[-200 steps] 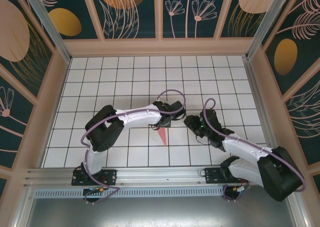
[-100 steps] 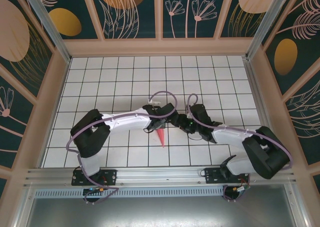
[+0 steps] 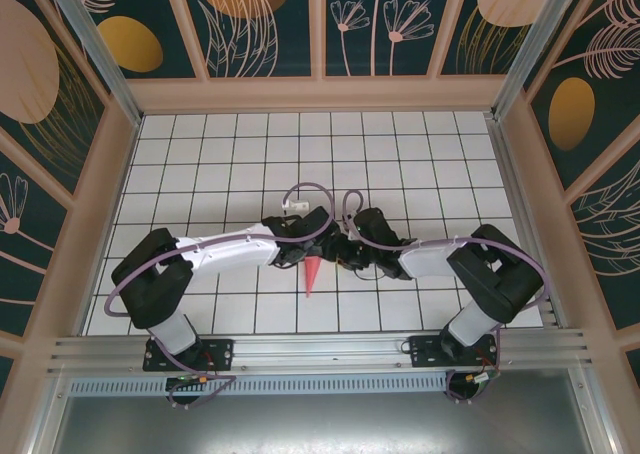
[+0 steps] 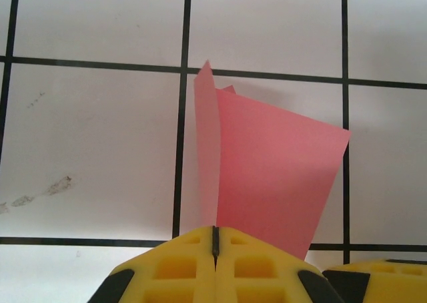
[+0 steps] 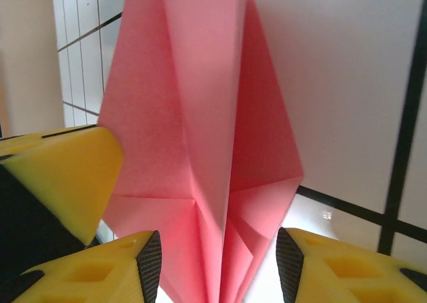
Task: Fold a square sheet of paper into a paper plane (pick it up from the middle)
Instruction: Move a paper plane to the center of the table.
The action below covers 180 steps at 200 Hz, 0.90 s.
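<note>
At mid-desk [image 3: 200,174], between the two arm tips: paper plane [image 3: 312,277], pink-red, plain, a slim pointed triangle. Points nose toward the near edge in the top view, wide tail up between the two end effectors. Crosses a black grid line [image 3: 250,292]. Cannot tell whether the nose touches the desk.

From the left wrist: paper plane [image 4: 273,176] seen as creased pink layers over white tiles, with one thin flap standing on edge at left and a wider panel fanning off to the right.

From the right wrist: paper plane [image 5: 200,116] with layered folds, a long central crease, two wing panels sloping off either side, and small triangular folds at the bottom.

Left end effector [image 3: 296,253] [image 4: 215,235]: clenched, yellow fingers pressed together with no gap, pinching the plane's edge at the seam.

Right end effector [image 3: 341,258] [image 5: 217,266]: released, fingers spread, straddling the plane's folded end with dark pads facing the paper on both sides. Pad contact unclear.
</note>
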Each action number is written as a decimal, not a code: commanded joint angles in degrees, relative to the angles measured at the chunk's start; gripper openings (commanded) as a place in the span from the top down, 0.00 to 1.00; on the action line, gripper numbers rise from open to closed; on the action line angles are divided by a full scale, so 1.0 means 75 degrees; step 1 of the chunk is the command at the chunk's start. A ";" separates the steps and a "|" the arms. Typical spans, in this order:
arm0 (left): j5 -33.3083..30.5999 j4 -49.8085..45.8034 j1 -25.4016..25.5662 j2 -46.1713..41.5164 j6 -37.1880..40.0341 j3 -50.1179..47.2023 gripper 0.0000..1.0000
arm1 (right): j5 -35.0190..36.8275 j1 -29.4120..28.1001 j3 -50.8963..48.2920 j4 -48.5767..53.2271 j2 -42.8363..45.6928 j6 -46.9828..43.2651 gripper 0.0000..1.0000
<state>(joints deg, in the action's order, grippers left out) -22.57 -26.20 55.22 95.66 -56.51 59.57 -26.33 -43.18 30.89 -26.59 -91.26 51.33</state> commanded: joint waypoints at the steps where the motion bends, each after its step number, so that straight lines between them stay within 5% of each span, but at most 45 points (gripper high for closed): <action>1: 0.0182 0.0307 -0.0151 -0.0207 -0.0222 -0.0222 0.96 | -0.0251 -0.0112 0.0057 -0.0639 -0.0016 0.0074 0.48; 77: 0.1532 0.2166 -0.0841 -0.1036 -0.0423 -0.1620 0.96 | -0.0333 -0.0160 -0.0059 -0.0910 -0.0234 0.0298 0.47; 180: 0.1717 0.2412 -0.0953 -0.1130 -0.0481 -0.1839 0.95 | -0.0286 -0.0462 0.0344 -0.0480 -0.0662 0.0202 0.41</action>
<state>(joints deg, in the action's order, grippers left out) -10.24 -9.08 48.47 88.20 -59.46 46.26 -27.57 -45.89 32.01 -30.13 -95.22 52.88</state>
